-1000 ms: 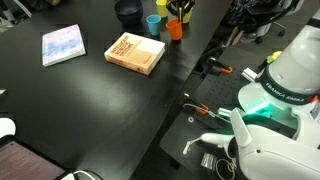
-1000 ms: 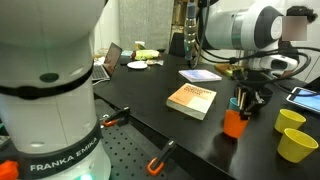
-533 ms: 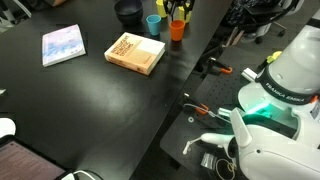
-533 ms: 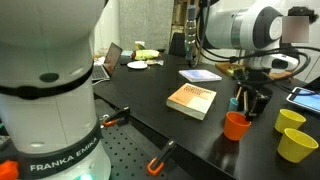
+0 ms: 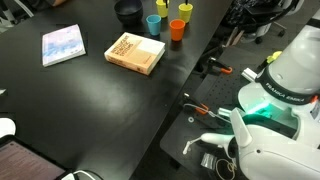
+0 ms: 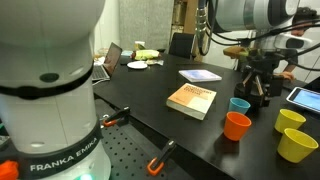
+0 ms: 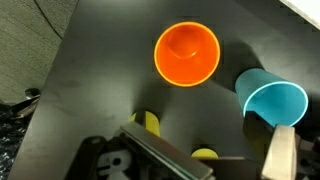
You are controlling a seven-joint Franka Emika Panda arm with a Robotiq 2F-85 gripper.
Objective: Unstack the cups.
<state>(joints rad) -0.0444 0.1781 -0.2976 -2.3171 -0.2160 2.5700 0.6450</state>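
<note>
Since half a second back my tool (image 6: 257,90) has lifted off the orange cup (image 6: 237,125) and drawn clear. The cup stands where it was, upright on the desk (image 6: 270,138), and the light blue cup (image 6: 239,105) that the tool hid now shows. Left to right in that exterior view: tan book (image 6: 192,100); then the blue and orange cups just beside each other, apart, not nested; my tool hanging above and just behind the blue one; then one yellow cup (image 6: 291,119) and a second yellow cup (image 6: 297,145), well off to the right, each standing singly. Wrist view: jaws spread wide, nothing held. The orange cup lies ahead and left of the tool's centre, the blue cup ahead and right, close by one finger. Both are mouth-up and empty. Judgement: no stack left that I can see, so the unstacking looks done or nearly so. If another pick is wanted, the blue cup is the nearer.
</note>
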